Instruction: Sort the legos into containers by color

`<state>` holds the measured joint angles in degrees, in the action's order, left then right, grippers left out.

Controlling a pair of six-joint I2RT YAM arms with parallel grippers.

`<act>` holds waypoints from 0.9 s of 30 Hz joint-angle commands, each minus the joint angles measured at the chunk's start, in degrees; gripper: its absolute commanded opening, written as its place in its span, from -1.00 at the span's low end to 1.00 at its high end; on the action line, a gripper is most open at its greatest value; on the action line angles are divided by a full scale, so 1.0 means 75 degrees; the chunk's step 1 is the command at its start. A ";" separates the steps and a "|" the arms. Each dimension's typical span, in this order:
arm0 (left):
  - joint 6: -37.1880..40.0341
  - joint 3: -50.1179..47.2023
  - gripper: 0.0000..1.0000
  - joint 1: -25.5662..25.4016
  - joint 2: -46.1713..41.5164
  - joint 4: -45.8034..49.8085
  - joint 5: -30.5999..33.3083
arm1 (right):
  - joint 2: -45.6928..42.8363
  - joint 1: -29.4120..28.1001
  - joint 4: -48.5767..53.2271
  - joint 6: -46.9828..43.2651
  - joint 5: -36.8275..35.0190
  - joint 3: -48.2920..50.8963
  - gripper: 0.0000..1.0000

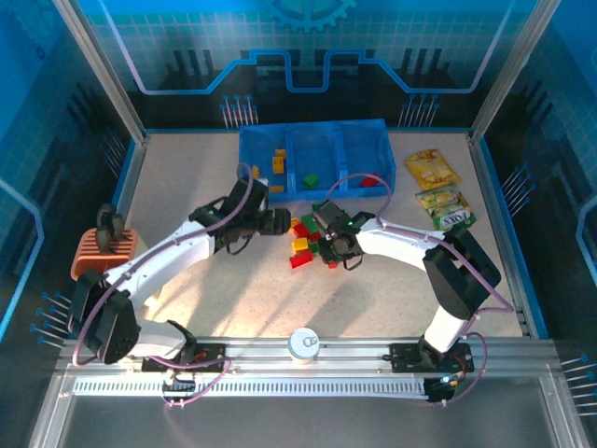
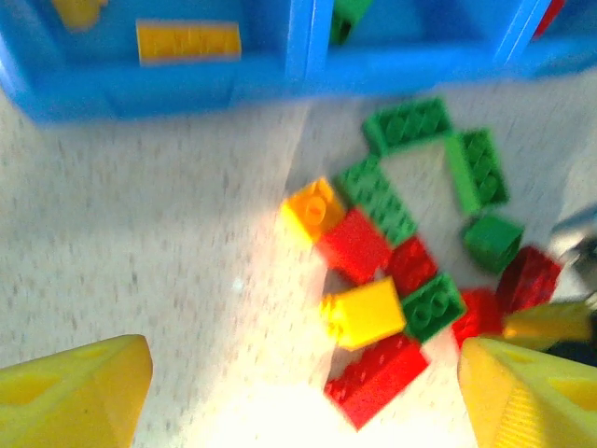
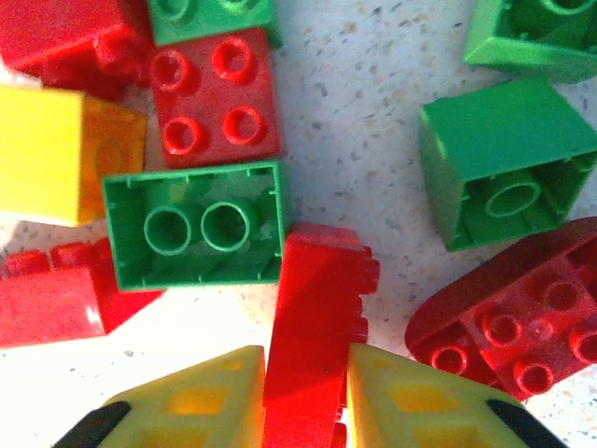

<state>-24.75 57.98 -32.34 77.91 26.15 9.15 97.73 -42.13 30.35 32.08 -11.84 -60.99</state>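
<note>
A pile of red, green and yellow legos (image 1: 303, 241) lies on the table just in front of the blue tray of containers (image 1: 312, 140). In the tray, yellow-orange bricks (image 1: 277, 164) sit in the left compartment, a green one (image 1: 310, 179) in the middle and a red one (image 1: 370, 180) in the right. My right gripper (image 3: 303, 373) is shut on a red brick (image 3: 317, 308) standing on edge at the pile, beside an upturned green brick (image 3: 196, 224). My left gripper (image 2: 303, 411) hangs open over the pile's left side, its yellow fingers (image 2: 75, 392) wide apart, above a red brick (image 2: 378, 378) and a yellow brick (image 2: 366, 313).
An orange ribbed holder (image 1: 103, 250) sits at the left edge. Two snack packets (image 1: 438, 187) lie right of the tray. A white round knob (image 1: 303, 343) sits on the front rail. Blue walls enclose the table.
</note>
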 commanded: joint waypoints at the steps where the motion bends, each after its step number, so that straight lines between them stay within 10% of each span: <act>1: -0.0359 -0.0615 0.70 -0.0416 -0.0366 -0.0264 0.0081 | -0.0243 -0.0137 0.0581 0.0083 -0.0311 -0.0301 -0.58; 18: -0.0274 -0.1679 0.72 -0.1065 -0.0288 -0.1319 -0.0230 | -0.0840 0.1923 0.1004 -0.1431 -0.0410 -0.2680 -0.63; 27: -0.0282 -0.1758 0.71 -0.1269 -0.0023 -0.1618 -0.0354 | 0.1368 0.3409 0.0353 -0.1865 0.0089 -0.4749 -0.66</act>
<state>-27.24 45.06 -41.12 76.90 15.62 7.94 101.60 -18.79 33.93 19.99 -13.08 -93.69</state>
